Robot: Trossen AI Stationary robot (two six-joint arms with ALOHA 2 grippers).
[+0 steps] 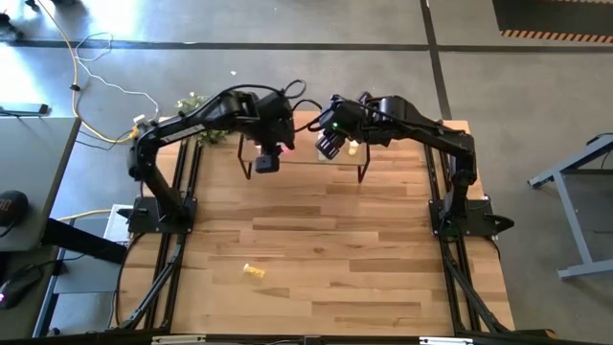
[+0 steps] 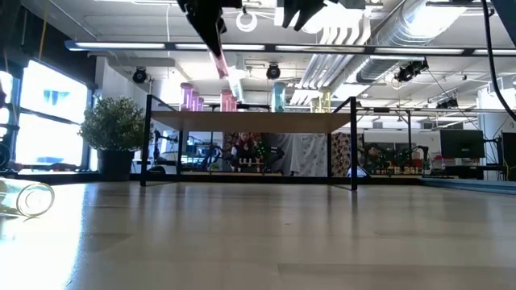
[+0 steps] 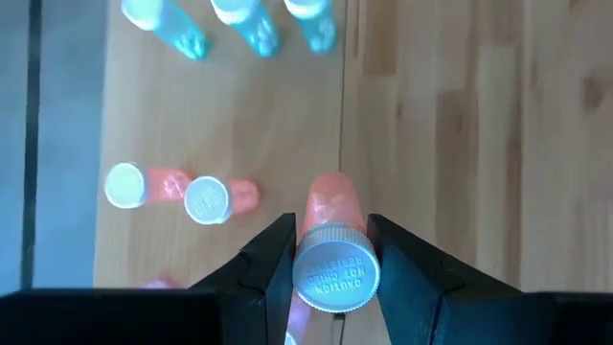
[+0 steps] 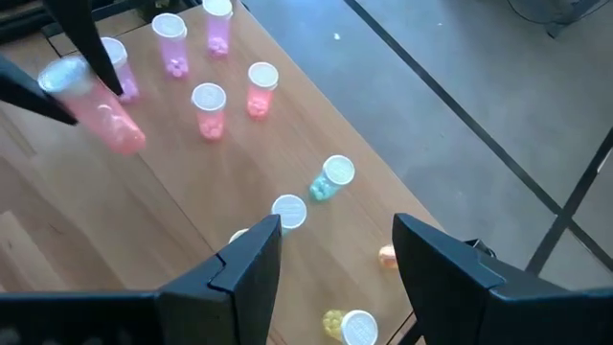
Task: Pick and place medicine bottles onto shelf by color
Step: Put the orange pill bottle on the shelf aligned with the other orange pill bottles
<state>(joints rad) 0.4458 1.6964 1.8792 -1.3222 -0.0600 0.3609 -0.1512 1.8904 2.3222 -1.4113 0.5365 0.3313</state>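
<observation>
1. The left gripper [image 3: 330,251] is clamping a pink medicine bottle [image 3: 331,240] between its two fingers [image 3: 268,264], the fingers pressing on the bottle just below its pale cap.
2. In the low view this held bottle [image 2: 223,66] is hanging tilted above the shelf [image 2: 250,122], clear of the board and not touching it.
3. From above, the left gripper [image 1: 267,161] is hovering over the left half of the shelf [image 1: 305,123], at the far end of the wooden table [image 1: 316,249].
4. The right gripper [image 4: 330,251] is standing with its fingers spread wide and nothing between them, above the right part of the shelf.
5. Bottles are already standing upright on the shelf: pink ones [image 4: 208,107] on the left, blue-green ones [image 4: 330,177] further along, and a yellow one [image 4: 350,326] nearest the right gripper.
6. In the left wrist view, two pink bottles [image 3: 206,199] are standing side by side on the board, and three blue-green ones [image 3: 251,21] are lined up beyond them.
7. One yellow bottle [image 1: 253,271] is lying on its side on the table, well apart from the shelf; the low view is showing it [image 2: 24,198] at the left edge.
</observation>
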